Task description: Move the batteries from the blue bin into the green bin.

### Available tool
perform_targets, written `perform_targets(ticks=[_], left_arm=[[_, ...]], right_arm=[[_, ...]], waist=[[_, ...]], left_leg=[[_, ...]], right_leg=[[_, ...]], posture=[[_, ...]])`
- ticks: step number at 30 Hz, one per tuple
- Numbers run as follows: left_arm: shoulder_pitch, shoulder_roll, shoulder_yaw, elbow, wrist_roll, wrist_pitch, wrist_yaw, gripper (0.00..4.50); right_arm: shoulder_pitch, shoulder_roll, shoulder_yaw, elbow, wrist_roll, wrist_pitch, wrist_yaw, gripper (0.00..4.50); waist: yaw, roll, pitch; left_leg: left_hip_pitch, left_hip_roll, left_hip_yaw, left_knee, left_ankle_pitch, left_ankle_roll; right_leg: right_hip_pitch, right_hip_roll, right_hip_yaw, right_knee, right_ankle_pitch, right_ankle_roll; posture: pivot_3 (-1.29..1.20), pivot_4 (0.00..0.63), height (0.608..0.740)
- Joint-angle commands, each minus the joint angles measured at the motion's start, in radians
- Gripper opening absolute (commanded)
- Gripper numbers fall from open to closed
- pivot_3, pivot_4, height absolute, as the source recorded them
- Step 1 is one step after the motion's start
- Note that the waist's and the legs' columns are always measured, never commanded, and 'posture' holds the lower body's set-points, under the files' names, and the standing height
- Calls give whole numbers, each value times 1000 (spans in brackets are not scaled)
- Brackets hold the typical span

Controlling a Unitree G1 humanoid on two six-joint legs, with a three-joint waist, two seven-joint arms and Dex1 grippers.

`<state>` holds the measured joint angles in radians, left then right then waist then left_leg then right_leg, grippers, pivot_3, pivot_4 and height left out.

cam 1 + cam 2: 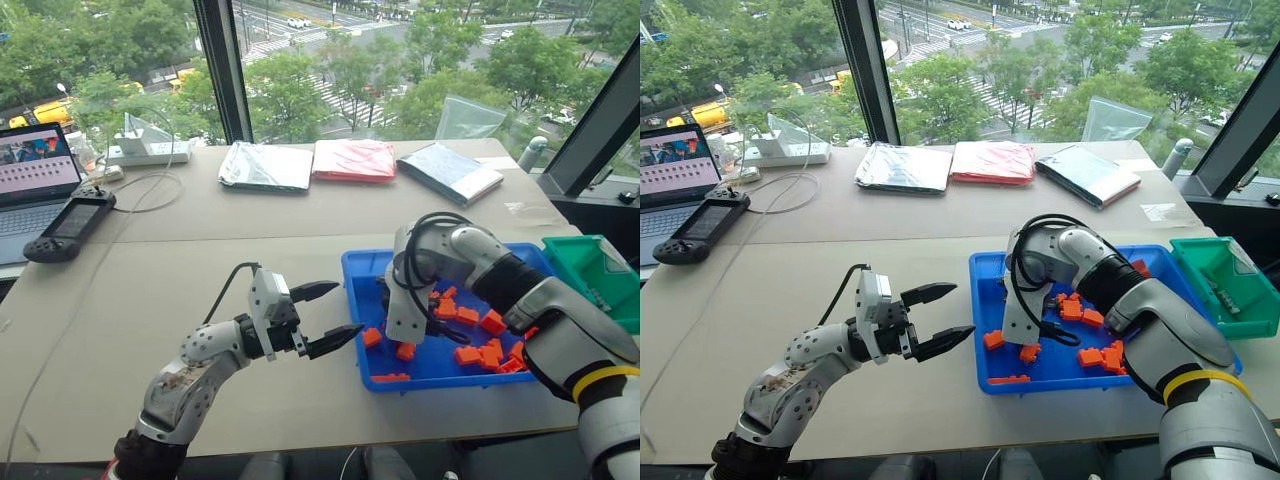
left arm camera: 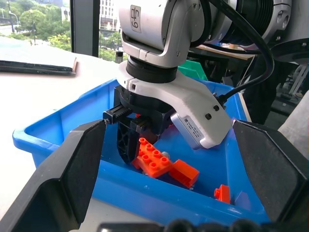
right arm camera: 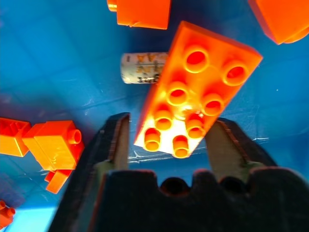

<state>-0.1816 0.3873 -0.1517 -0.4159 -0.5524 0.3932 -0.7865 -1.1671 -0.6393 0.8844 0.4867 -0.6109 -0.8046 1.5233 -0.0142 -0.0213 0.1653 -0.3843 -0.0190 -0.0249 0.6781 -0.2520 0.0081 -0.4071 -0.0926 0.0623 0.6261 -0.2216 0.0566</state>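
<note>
The blue bin sits on the table at the right, holding several orange bricks. My right gripper points down into the bin's left part, its fingers pressed on the long sides of an orange studded brick. One battery, a pale cylinder, lies on the bin floor, partly under that brick. The green bin stands just right of the blue one, beyond my right arm. My left gripper hovers open and empty over the table by the blue bin's left wall, pointing at it.
At the back of the table lie a silver bag, a red bag and a dark bag. A laptop, a black handheld controller and a power strip with cables occupy the far left.
</note>
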Motion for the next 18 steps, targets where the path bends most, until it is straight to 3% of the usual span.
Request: perform_targets(ticks=[1,7,13,18], left_arm=[[-17,-8,4,-22,-9,-4,0,4500],[-29,-11,-2,-8,-10,-4,-13,4500],[-34,-11,-5,0,-9,-5,-24,4500],[-31,-11,-9,-6,-8,-1,-20,4500]], right_arm=[[29,11,-8,20,-6,10,-9,1480],[-6,-13,-125,30,79,109,4,1480],[70,-129,-364,-181,285,475,54,1480],[257,-278,-662,-404,321,923,-101,1480]], waist=[[-1,0,0],[-4,0,0],[2,0,1],[12,0,1]], left_leg=[[1,0,0,0,0,0],[1,0,0,0,0,0],[-5,0,0,0,0,0],[-15,0,0,0,0,0]], right_leg=[[1,0,0,0,0,0],[1,0,0,0,0,-1],[-4,-1,-1,-1,0,-1],[-14,-2,-1,0,0,0]], posture=[[0,150,740],[0,150,740],[0,150,740],[0,150,740]])
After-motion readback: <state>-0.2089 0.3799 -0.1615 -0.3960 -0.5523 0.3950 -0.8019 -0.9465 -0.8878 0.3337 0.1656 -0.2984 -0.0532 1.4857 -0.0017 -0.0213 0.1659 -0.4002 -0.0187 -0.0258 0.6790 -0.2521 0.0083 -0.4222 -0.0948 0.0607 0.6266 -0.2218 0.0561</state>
